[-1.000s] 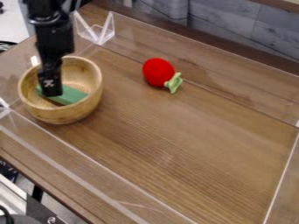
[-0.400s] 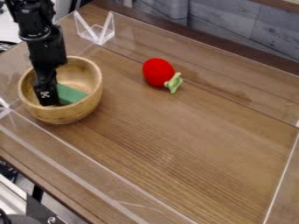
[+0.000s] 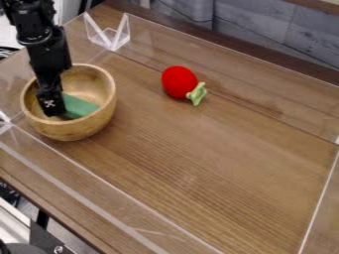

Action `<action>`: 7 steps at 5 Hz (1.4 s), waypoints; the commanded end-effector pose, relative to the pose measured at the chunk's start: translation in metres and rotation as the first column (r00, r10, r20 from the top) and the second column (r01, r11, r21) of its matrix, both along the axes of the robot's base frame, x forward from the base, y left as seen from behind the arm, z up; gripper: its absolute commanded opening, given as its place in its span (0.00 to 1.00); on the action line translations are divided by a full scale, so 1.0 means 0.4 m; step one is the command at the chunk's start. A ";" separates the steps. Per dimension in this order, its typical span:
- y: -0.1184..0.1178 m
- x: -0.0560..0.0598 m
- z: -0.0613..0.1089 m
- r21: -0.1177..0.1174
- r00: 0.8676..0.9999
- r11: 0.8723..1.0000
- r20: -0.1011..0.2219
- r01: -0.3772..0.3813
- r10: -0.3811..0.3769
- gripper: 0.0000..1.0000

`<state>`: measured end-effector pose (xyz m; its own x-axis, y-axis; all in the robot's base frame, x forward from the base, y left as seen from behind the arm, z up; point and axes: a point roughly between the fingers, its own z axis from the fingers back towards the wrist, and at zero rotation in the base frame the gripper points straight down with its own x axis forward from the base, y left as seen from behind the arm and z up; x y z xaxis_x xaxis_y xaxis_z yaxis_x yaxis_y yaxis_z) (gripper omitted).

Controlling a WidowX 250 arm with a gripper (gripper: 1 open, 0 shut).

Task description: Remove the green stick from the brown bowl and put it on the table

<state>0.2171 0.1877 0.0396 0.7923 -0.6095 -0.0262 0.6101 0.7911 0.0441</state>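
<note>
**Claw sinks into the bowl, stick not yet gripped**

The green stick point(image 3: 82, 104) lies flat on the floor of the brown bowl point(image 3: 101, 85), its right end showing clear of the arm. It has not shifted from where it lay a second ago. What has changed is the claw point(image 3: 51, 103): it has come down inside the rim and edged towards the bowl's left side, so its tip now sits low against the stick's left end. Its jaws stand released, at their widest, and nothing is held; whether they straddle the stick or merely touch it cannot be told from this view.

This reads as the end of the approach, with closing and lifting likely next. The tabletop point(image 3: 212, 169) offers wide bare wood to the right, and the red fruit point(image 3: 180, 80) sits well apart from the bowl.
</note>
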 end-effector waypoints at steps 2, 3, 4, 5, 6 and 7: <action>0.070 0.021 0.043 0.000 0.999 0.999 0.031 -0.045 0.045 1.00; 0.087 0.031 0.042 -0.006 0.998 0.999 0.033 -0.049 0.049 1.00; 0.073 0.033 0.003 -0.013 0.998 0.998 0.029 -0.059 0.059 1.00; 0.059 0.034 -0.040 -0.019 0.998 0.998 0.020 -0.067 0.068 1.00; 0.068 0.021 -0.035 -0.020 0.996 0.996 0.018 -0.083 0.083 0.00; 0.073 0.021 -0.034 -0.021 0.996 0.996 0.016 -0.087 0.087 0.00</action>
